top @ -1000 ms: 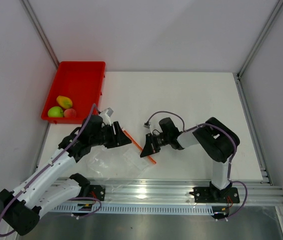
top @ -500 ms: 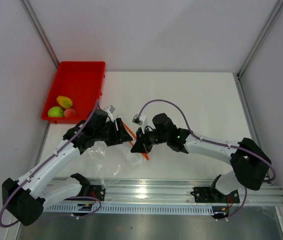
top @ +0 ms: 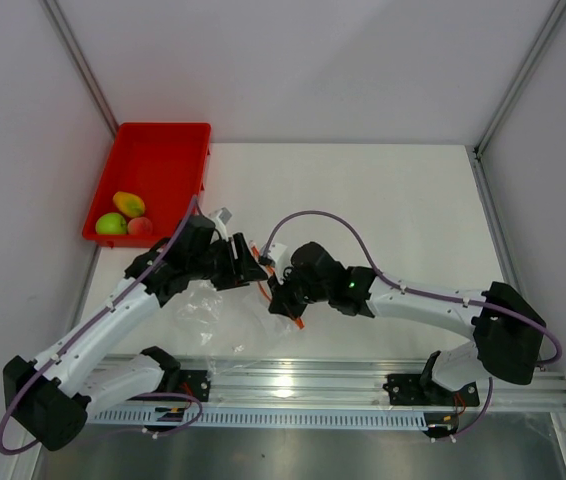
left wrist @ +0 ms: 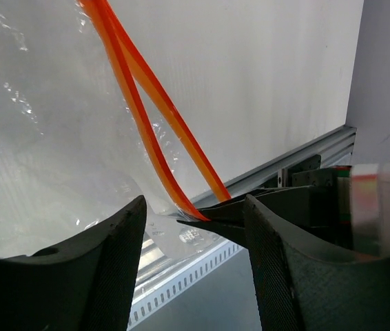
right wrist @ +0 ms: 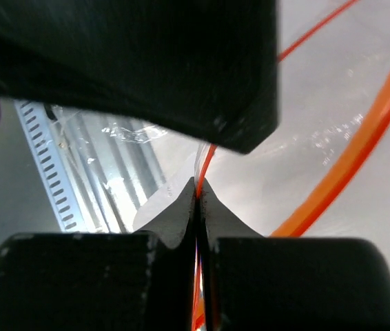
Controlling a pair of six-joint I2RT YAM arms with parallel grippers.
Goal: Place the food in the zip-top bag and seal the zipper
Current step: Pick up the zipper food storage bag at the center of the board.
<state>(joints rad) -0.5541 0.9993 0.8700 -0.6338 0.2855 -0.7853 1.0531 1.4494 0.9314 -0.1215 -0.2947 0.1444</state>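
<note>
The zip-top bag (top: pixel 208 312) lies crumpled and clear on the table between my arms. Its orange-red zipper (top: pixel 300 321) is split into two strips in the left wrist view (left wrist: pixel 155 131), so the mouth is parted. My right gripper (top: pixel 282 297) is shut on one end of the zipper (right wrist: pixel 207 160), pinched between its tips (right wrist: pixel 196 189). My left gripper (top: pixel 250 268) is open (left wrist: pixel 191 231), close beside the right one, its fingers (left wrist: pixel 109 269) straddling the bag's corner. The green (top: pixel 111 224), yellow-orange (top: pixel 129 204) and pinkish-orange (top: pixel 140 227) fruits lie in the red tray (top: pixel 160 160).
The red tray stands at the far left against the left wall. An aluminium rail (top: pixel 363 380) runs along the table's near edge, under the arm bases. White walls enclose the table on the left, back and right.
My right arm has risen, carrying the zipper end up. My left gripper has barely moved.
</note>
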